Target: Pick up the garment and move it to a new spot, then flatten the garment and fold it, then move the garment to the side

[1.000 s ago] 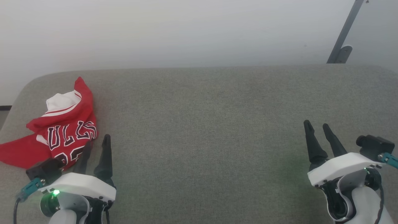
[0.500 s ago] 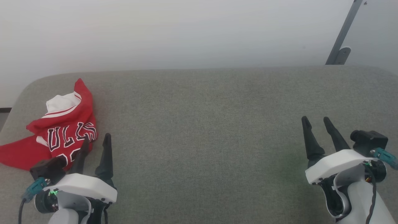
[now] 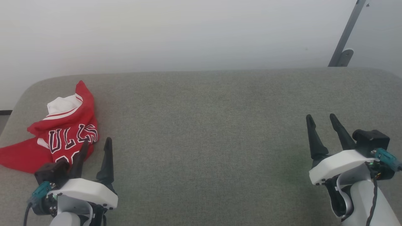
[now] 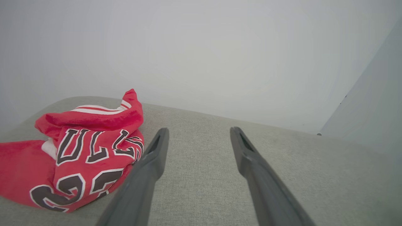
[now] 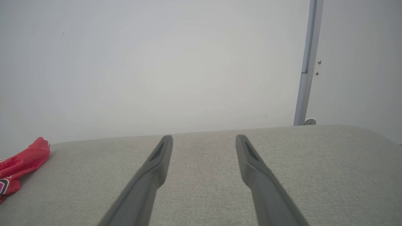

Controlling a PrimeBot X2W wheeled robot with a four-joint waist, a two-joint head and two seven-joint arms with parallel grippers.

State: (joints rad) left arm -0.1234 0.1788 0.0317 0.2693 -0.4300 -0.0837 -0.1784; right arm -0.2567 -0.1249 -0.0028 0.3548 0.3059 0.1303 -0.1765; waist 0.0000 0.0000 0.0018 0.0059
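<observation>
Reviewing the last second, you will find little altered. The whole head view has slid slightly downward, which is the camera moving, not the scene. Allowing for that, the right gripper has crept a little forward over the bare grey surface. The left gripper has tilted slightly in place, and its left finger still crosses the cloth's near edge in the head view. That finger is above the cloth, not touching it. The left wrist view shows it just beside the printed front, with only surface between the two fingers. Both grippers stand wide and empty, as they did throughout. The garment lies crumpled at the left end of the surface, near its rounded corner. Its lettering faces up, a white sleeve sits at the back, and a red flap trails leftward. It is well apart from the right gripper. Judgement: the pick-up has not begun, and the left arm is only lining up. You will likely need to swing it further left before closing, or the fingers may close on bare surface or pinch only a single edge layer.
</observation>
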